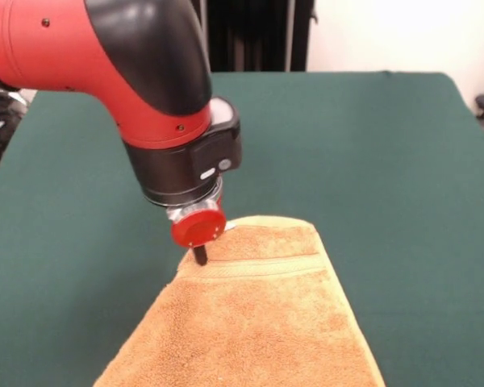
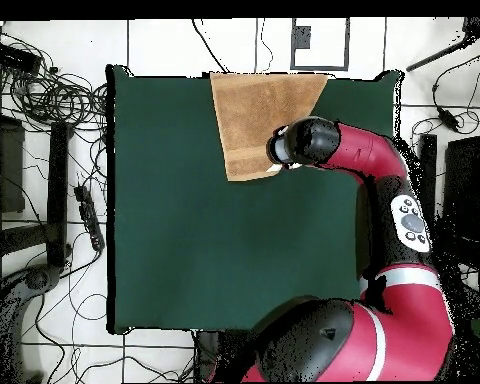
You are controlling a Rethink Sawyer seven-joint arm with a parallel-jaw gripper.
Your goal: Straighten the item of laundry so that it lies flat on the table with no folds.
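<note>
Overhead view places the towel (image 2: 259,115) at the counter's (image 2: 184,230) edge farthest from the robot's base, trapezoidal, seemingly doubled over. We judge it light, limp, grippy terry. We find the claw (image 1: 200,256) at its striped corner; its opening cannot be told. Best hold: a pinch at that corner.

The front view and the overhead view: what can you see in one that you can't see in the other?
Only the front view shows the gripper: a dark tip below a red disc, down at the far left corner of the orange-tan terry towel, beside its flat woven stripe band.

Only the overhead view shows the whole dark green cloth-covered table, the towel reaching its top edge, the robot's red base, and tangled cables on the floor.

Both show the red and black arm over the towel's corner.
</note>
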